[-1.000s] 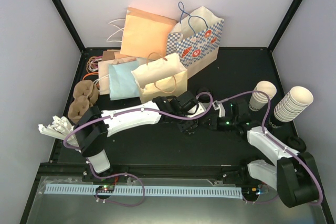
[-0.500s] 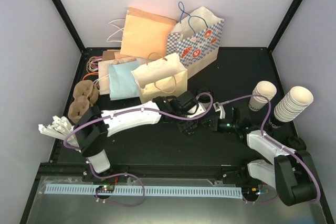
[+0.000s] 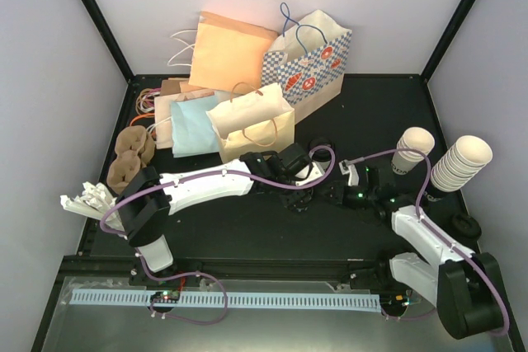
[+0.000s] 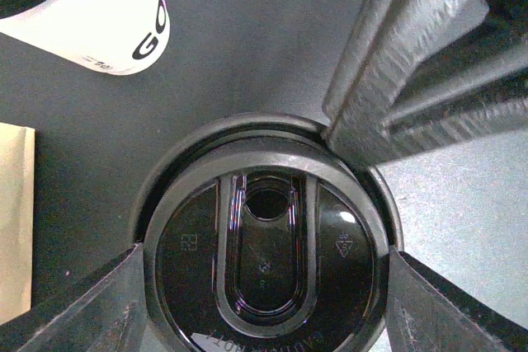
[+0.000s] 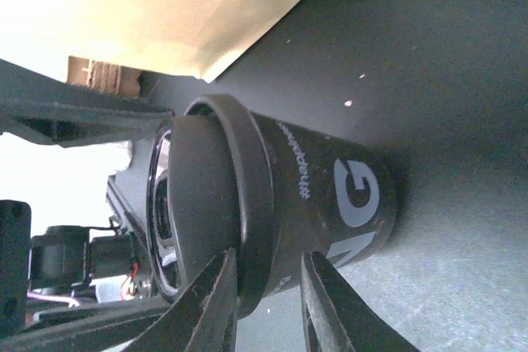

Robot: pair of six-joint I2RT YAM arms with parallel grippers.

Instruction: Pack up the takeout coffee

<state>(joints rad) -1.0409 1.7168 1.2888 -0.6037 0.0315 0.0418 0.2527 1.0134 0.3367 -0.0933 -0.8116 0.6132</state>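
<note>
The coffee cup stands in the middle of the desk, just in front of the cream paper bag — it is not packed yet. The left pincer is spread wide, with a finger on each side of the cup, I think to stop it tipping. The right pincer has its fingers close together, with the rim of the black lid between them — maybe to push it on tight. I cannot tell if it is squeezing.
</note>
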